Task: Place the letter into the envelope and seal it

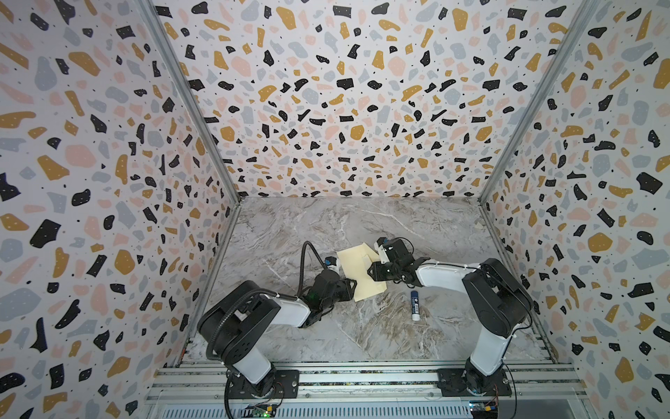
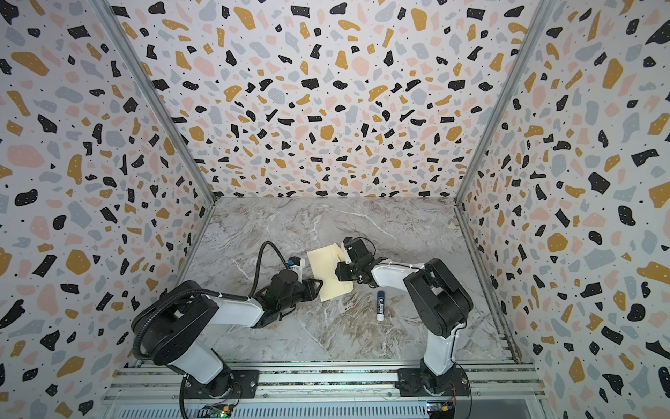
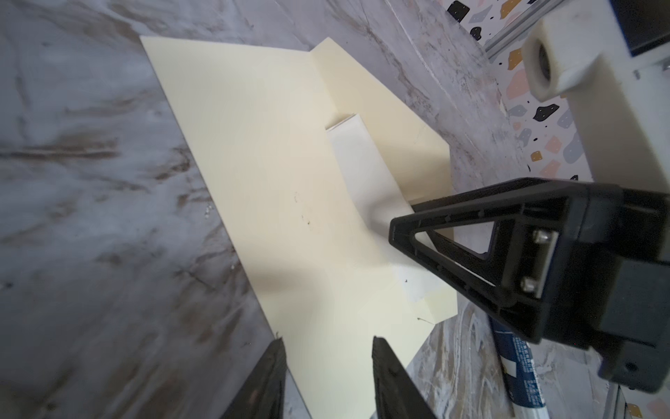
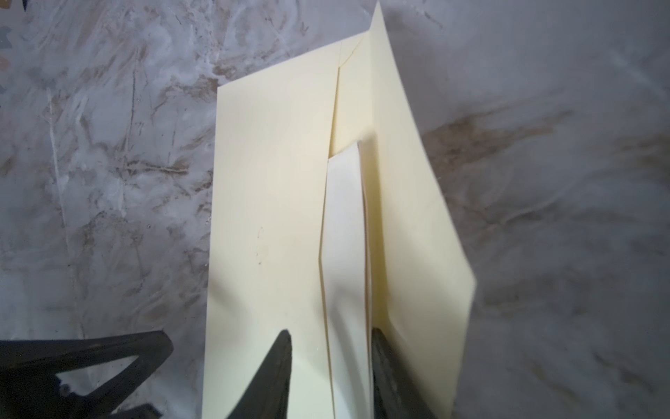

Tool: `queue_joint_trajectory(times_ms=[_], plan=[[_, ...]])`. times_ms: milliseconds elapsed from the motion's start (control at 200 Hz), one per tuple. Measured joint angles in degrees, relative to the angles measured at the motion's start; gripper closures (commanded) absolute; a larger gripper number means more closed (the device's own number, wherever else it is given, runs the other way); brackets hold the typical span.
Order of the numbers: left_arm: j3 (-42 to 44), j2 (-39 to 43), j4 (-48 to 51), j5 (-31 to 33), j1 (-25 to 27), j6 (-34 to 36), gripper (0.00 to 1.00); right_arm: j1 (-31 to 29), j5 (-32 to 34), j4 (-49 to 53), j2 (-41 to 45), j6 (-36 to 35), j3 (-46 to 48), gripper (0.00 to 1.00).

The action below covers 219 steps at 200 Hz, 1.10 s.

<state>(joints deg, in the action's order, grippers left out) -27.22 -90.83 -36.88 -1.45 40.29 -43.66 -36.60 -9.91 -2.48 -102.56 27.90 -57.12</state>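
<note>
The pale cream-yellow envelope [image 1: 353, 266] [image 2: 324, 268] lies flat on the marble table, its flap [image 4: 417, 181] open and tilted up. The letter [image 4: 344, 217] [image 3: 359, 163] shows as a folded off-white strip sticking partly out of the envelope's mouth. My right gripper [image 4: 331, 331] [image 1: 371, 270] is open at the mouth. One finger stands over the envelope's front panel, the other beside the flap, with the letter strip between them. My left gripper [image 3: 328, 341] [image 1: 350, 290] is open over the envelope's near end, its fingers apart above the paper.
A white and blue glue stick [image 1: 415, 304] [image 2: 380, 305] lies on the table just right of the envelope, close under the right arm. Patterned walls enclose the table [image 1: 326, 326] on three sides.
</note>
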Motion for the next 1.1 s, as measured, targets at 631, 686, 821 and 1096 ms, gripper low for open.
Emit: queue_joint_trajectory(times_ms=[631,686,821,1096], plan=[[-0.8,3.5,4.8,3.2,0.0,2.5,0.39,-0.4,4.0,6.4,2.6,-3.8,-5.6,0.4],[-0.8,3.1,4.7,3.3,0.0,2.5,0.38,-0.4,3.9,6.4,1.9,-3.9,-6.0,0.4],[-0.8,2.0,4.6,3.3,0.0,2.5,0.37,-0.5,3.4,6.5,-0.5,-4.0,-6.7,0.4],[-0.8,-0.7,2.8,2.7,0.0,2.5,0.42,-0.5,2.6,6.8,-3.1,-4.0,-6.8,0.42]])
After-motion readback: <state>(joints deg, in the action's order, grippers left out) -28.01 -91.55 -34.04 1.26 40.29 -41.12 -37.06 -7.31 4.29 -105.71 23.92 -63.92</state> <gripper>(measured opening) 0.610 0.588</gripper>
